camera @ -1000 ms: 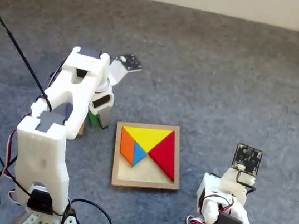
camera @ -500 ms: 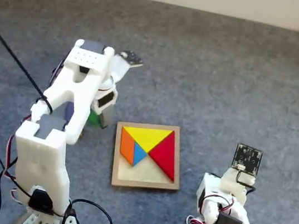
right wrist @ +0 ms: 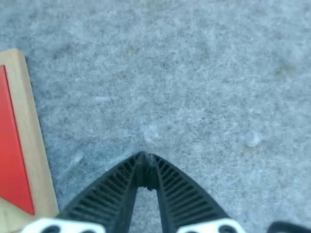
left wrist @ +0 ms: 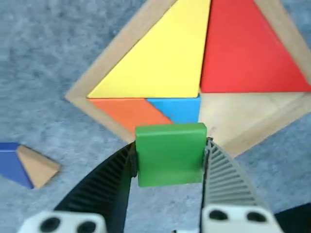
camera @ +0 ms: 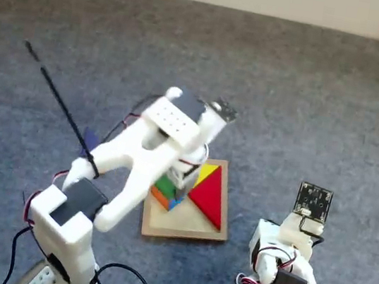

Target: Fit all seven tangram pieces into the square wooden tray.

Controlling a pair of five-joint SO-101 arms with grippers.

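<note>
Swung across since a second ago: left arm (camera: 135, 170), formerly beside the tray, now over its near-left part, carrying its piece.

Tray (camera: 183, 234), square, wooden; rim (left wrist: 104, 70) seen cornerwise from the left wrist; bare floor (left wrist: 243, 116) still open.
Red triangle (left wrist: 248, 53) and yellow triangle (left wrist: 160, 58), large, seated in the tray.
Left gripper (left wrist: 170, 145); jaws closed partway on the green piece (left wrist: 170, 154), flat sides pinched, held above the tray's edge by the orange piece (left wrist: 129, 110) and small blue triangle (left wrist: 180, 108).
Right gripper (right wrist: 146, 177); closed, nothing held, over carpet just outside the tray.

Handling, as judged: carry the green piece inward over the bare floor; lower level; seat one corner at the tray's centre, against blue and red; let go only once flat.

Orientation: squarish, no marked long axis; edges parallel to the blue-red seams, diagonal to the tray's rim.
</note>
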